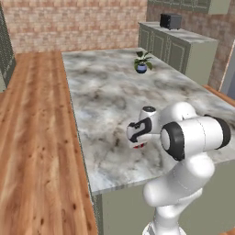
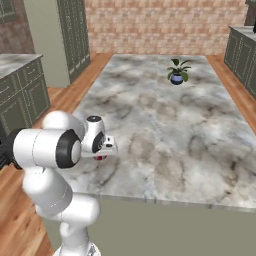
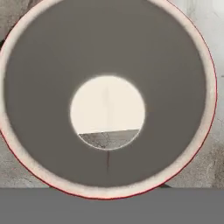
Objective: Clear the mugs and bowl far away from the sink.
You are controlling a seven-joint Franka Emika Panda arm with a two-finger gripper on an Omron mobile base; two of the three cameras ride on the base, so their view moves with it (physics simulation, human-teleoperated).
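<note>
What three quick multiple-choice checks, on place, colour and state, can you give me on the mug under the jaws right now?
1. Where is the red mug?
A. on the marble counter, near its front edge
B. on the wooden floor
C. beside the plant pot

2. What colour is the mug's outer rim in the hand view?
A. yellow
B. red
C. blue

3. How does the mug stand?
A. on its side
B. upside down
C. upright, mouth up

Answers:
1 A: both base views show red under the gripper by the near edge.
2 B: a thin red line rings the rim.
3 C: the hand view looks straight down into it.
</note>
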